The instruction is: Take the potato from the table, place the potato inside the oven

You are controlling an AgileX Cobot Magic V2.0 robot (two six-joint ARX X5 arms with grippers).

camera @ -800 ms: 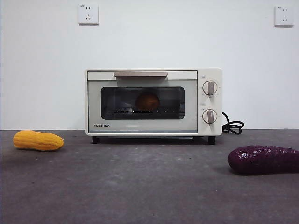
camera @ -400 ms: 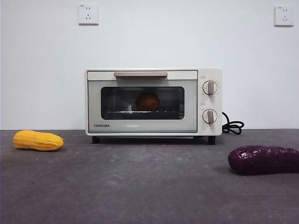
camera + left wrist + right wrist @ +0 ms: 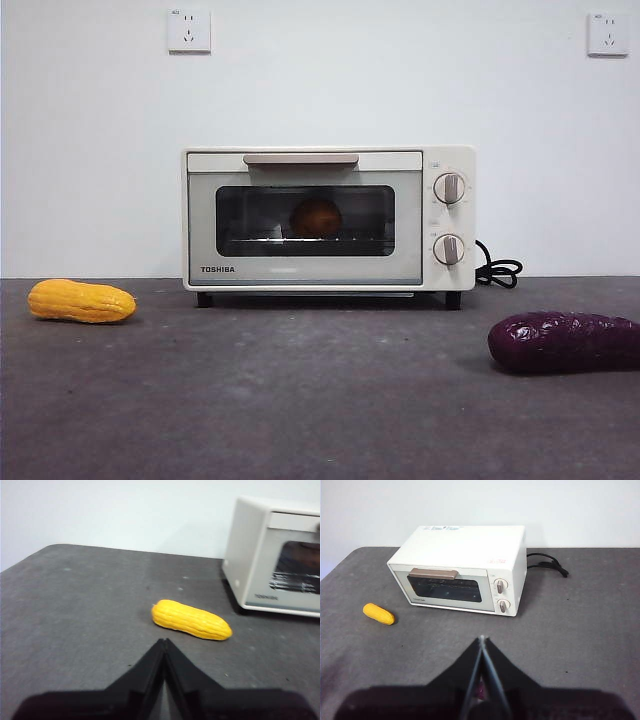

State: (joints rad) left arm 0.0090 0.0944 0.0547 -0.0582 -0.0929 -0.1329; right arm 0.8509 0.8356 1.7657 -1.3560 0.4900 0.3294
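The potato [image 3: 316,217], a round orange-brown lump, sits on the rack inside the cream-white Toshiba oven [image 3: 328,218], seen through the dark glass of its closed door. The oven stands at the back of the dark grey table [image 3: 300,400]. Neither arm shows in the front view. My left gripper [image 3: 164,642] is shut and empty, held above the table a short way from the corn cob. My right gripper [image 3: 481,641] is also shut with nothing in it, hanging high in front of the oven [image 3: 460,570].
A yellow corn cob [image 3: 81,300] lies on the left of the table, also in the left wrist view [image 3: 191,620]. A long dark purple vegetable [image 3: 563,342] lies at the right. The oven's black cord [image 3: 497,270] coils behind its right side.
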